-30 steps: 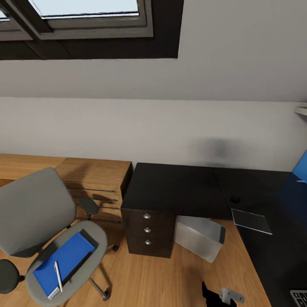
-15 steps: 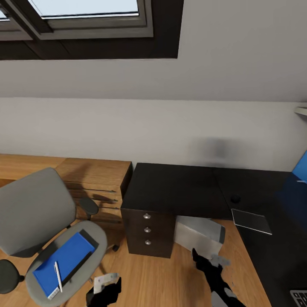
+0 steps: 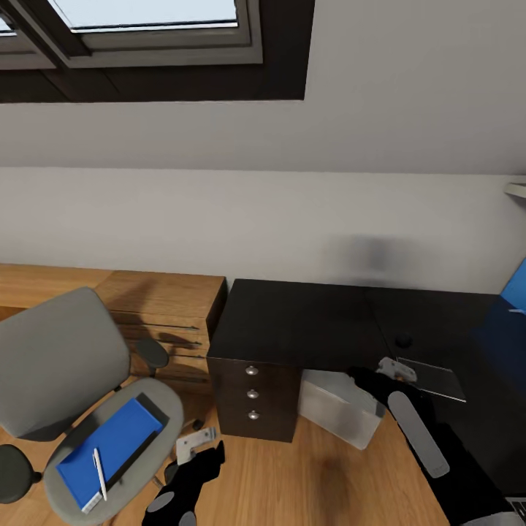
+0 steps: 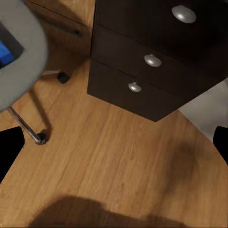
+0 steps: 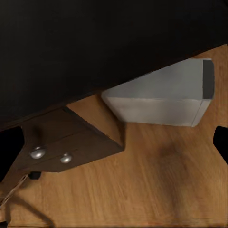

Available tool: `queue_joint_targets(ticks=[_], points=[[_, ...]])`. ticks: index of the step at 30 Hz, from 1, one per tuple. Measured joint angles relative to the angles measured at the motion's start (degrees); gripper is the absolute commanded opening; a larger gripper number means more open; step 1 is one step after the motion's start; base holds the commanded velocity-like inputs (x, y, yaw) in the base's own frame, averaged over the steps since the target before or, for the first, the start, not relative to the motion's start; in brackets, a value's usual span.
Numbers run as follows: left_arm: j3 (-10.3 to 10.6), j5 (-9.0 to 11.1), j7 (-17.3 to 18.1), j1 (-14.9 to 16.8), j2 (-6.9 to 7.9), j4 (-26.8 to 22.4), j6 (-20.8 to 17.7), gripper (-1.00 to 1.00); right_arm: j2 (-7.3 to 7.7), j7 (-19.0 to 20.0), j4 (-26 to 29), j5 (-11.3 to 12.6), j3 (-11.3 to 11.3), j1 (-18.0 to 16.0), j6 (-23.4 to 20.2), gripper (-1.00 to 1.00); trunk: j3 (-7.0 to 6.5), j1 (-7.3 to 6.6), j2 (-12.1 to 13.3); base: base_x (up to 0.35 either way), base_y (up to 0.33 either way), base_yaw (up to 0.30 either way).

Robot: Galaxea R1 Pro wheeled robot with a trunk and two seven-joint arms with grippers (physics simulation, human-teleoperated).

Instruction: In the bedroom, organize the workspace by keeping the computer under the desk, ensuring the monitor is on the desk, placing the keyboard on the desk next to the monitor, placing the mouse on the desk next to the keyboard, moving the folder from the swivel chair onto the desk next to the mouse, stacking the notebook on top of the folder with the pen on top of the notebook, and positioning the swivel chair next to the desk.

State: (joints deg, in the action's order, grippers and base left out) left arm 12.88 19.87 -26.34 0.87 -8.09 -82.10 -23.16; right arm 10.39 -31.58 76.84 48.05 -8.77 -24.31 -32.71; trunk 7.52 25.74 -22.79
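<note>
The grey swivel chair (image 3: 62, 358) stands at the left with the blue folder (image 3: 109, 451) on its seat and a white pen (image 3: 98, 473) lying on the folder. The black desk (image 3: 299, 321) carries the grey notebook (image 3: 431, 378) and a small black mouse (image 3: 403, 340). Under the desk lies the light grey computer (image 3: 329, 405) (image 5: 161, 99). My left gripper (image 3: 208, 451) (image 4: 114, 142) is open above the floor, between the chair and the drawers. My right gripper (image 3: 363, 376) (image 5: 114, 142) is open at the desk's front edge, above the computer.
A black drawer unit (image 3: 252, 394) (image 4: 152, 61) with silver knobs holds up the desk's left end. A low wooden shelf unit (image 3: 161, 299) runs along the wall behind the chair. A blue panel (image 3: 516, 291) shows at the right edge. Wooden floor (image 3: 292, 482) lies between chair and desk.
Both arms have risen into the head view. The right gripper climbed from the floor to the desk's front edge; the left came up beside the chair seat. Nothing else moved.
</note>
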Motion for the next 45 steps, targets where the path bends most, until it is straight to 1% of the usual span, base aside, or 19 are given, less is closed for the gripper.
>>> queue_joint_targets(ticks=[1, 2, 7, 10, 16, 24, 26, 29, 31, 32, 34, 41, 42, 45], points=[[-0.25, 0.08, -0.40, 0.01, 0.23, 0.27, -0.06, 1.00, -0.03, -0.40, 0.35, 1.70, 0.66, 0.15, -0.63, 1.00, 0.00, 0.00, 0.00, 0.000, 0.000, 0.000], [-0.46, 0.13, -0.66, 0.02, 0.56, 1.03, -0.06, 1.00, -0.06, -0.66, 0.33, 2.87, 1.09, 0.44, -0.98, 1.00, 0.00, 0.00, 0.00, 0.000, 0.000, 0.000], [-0.76, 0.16, -1.04, 0.02, 1.33, 3.46, 0.00, 1.00, -0.05, -1.01, -1.07, 4.32, 1.79, 1.34, -1.38, 1.00, 0.00, 0.00, 0.00, 0.000, 0.000, 0.000], [-0.78, 0.08, -1.04, 0.03, 1.51, 4.07, 0.03, 1.00, 0.05, -0.93, -1.57, 4.10, 1.92, 1.56, -1.23, 1.00, -0.01, 0.00, 0.00, 0.000, 0.000, -0.030], [-0.49, 0.00, -1.17, 0.05, 1.45, 4.10, 0.43, 1.00, 0.08, -0.76, -1.62, 1.89, 1.95, 1.62, -1.12, 1.00, -0.24, 0.00, 0.00, 0.000, 0.000, -0.157], [-0.50, 0.00, -1.06, 0.04, 1.48, 3.96, 0.51, 1.00, 0.25, -0.54, -1.82, 1.20, 1.95, 1.70, -1.11, 1.00, -0.67, -0.02, 0.00, 0.094, 0.000, -0.239], [-0.49, 0.02, -1.05, 0.05, 1.49, 3.93, 0.51, 1.00, 0.24, -0.49, -2.09, 0.70, 1.89, 1.74, -1.10, 1.00, -0.76, -0.03, -0.01, 0.265, 0.000, -0.259], [-0.49, 0.07, -1.04, 0.03, 1.49, 3.90, 0.53, 1.00, 0.13, -0.42, -2.49, -2.10, 1.84, 1.79, -1.09, 1.00, -0.89, -0.03, -0.01, 0.308, 0.000, -0.267], [-0.49, 0.07, -1.04, 0.02, 1.49, 3.90, 0.54, 1.00, 0.09, -0.40, -2.54, -3.17, 1.81, 1.80, -1.09, 1.00, -0.96, -0.03, -0.01, 0.321, 0.000, -0.270], [-0.48, 0.05, -1.04, 0.02, 1.49, 3.90, 0.54, 1.00, 0.06, -0.38, -2.59, -4.23, 1.82, 1.80, -1.09, 1.00, -0.99, -0.03, -0.01, 0.325, 0.000, -0.272], [-0.48, 0.06, -1.04, 0.04, 1.49, 3.89, 0.54, 1.00, 0.04, -0.35, -2.65, -5.46, 1.82, 1.80, -1.02, 1.00, -1.06, -0.03, -0.01, 0.328, 0.000, -0.273], [-0.48, 0.08, -0.99, 0.05, 1.49, 3.89, 0.35, 1.00, 0.15, 0.01, -3.26, -8.05, 1.83, 1.80, -0.22, 1.00, -1.28, -0.03, -0.01, 0.331, 0.000, -0.275], [-0.44, 0.08, -0.96, 0.03, 1.49, 3.89, 0.31, 1.00, 0.14, 0.03, -3.87, -9.50, 1.83, 1.81, 0.44, 1.00, -1.31, -0.03, 0.00, 0.332, 0.000, -0.276], [-0.41, 0.08, -0.95, 0.03, 1.49, 3.89, 0.29, 1.00, 0.11, 0.06, -4.55, -11.26, 1.84, 1.79, 1.44, 1.00, -1.40, -0.03, 0.00, 0.330, 0.000, -0.277]])
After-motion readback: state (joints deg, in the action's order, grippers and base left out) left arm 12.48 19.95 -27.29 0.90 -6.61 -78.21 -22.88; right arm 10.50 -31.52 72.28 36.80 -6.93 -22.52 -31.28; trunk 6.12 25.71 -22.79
